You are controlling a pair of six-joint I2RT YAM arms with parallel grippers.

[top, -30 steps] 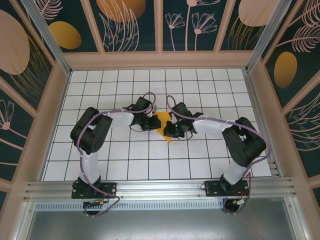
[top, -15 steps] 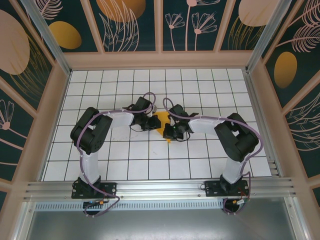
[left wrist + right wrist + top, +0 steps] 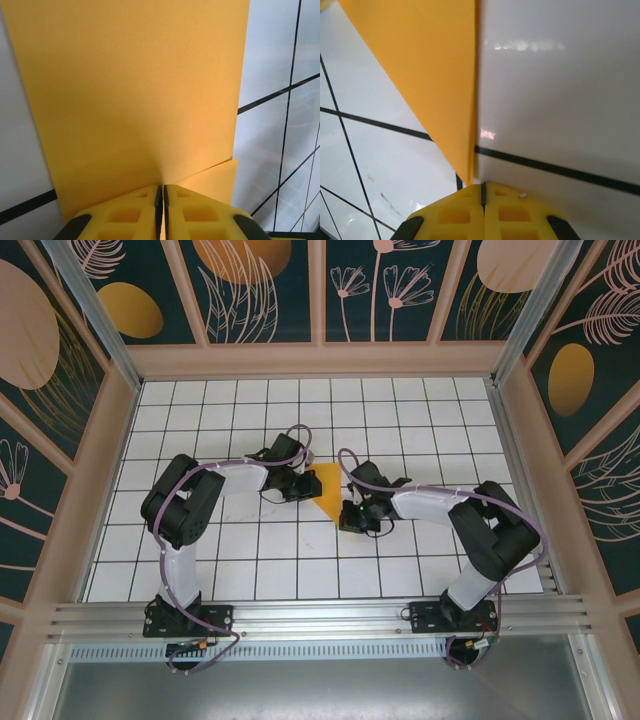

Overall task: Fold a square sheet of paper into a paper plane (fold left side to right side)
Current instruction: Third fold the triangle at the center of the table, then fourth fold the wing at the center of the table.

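Observation:
The orange-yellow sheet of paper lies folded mid-table, tapering to a point at its near end. My left gripper is at its left edge. In the left wrist view the yellow fingers are pinched together on the paper, with a second layer lifting at the right. My right gripper sits low at the paper's near tip. In the right wrist view it is shut with nothing between the fingers, and the pointed end of the paper stops just in front of them.
The white gridded table is walled by wooden frames on three sides. A metal rail runs along the near edge by the arm bases. Open tiles lie to the left, right and far side.
My right gripper has slid toward the near side along the paper's right edge to its tip, uncovering more of the sheet. The left arm has stayed put.

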